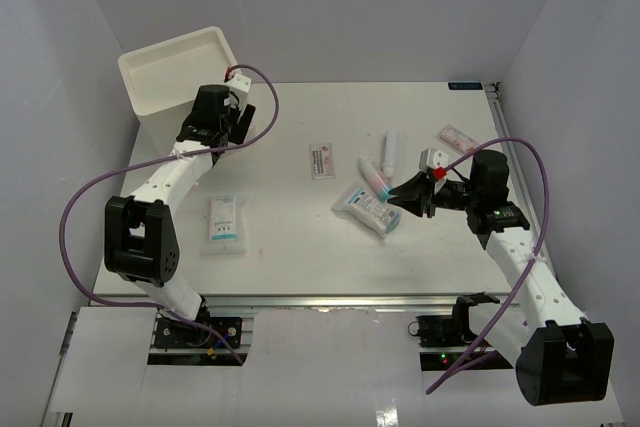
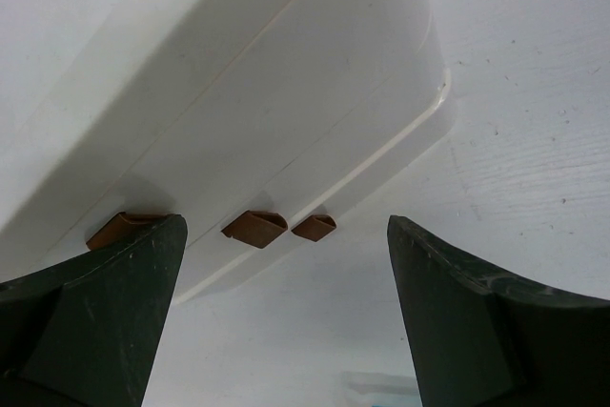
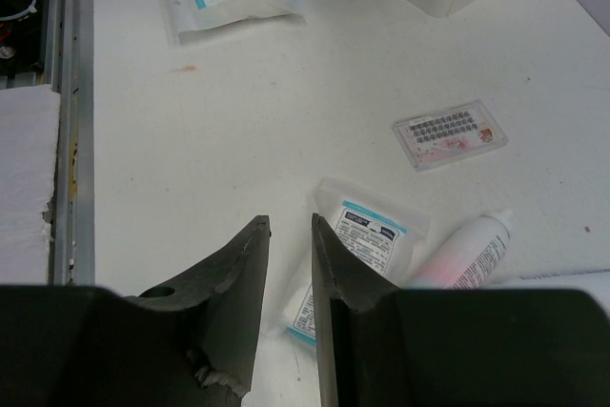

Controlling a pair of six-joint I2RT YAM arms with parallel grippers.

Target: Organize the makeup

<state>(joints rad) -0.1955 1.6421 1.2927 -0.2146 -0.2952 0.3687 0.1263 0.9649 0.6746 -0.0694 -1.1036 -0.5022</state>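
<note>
One white-blue sachet lies at centre right, with two white tubes (image 1: 390, 150) just behind it. My right gripper (image 1: 405, 197) hovers at the sachet's right edge. In the right wrist view its jaws (image 3: 289, 221) stand a narrow gap apart with nothing between them, the sachet (image 3: 376, 235) and a pink-tinted tube (image 3: 472, 254) just right of them. A second sachet (image 1: 224, 219) lies at the left. One pink-white packet (image 1: 322, 160) lies mid-table, another (image 1: 458, 137) at the far right. My left gripper (image 1: 235, 122) is wide open and empty (image 2: 286, 226) beside the box. No sponges show.
The white drawer box (image 1: 175, 72) stands at the back left corner. In the left wrist view its side wall fills the upper left of the frame, with small brown pads (image 2: 255, 228) on it. White walls close in the table on three sides.
</note>
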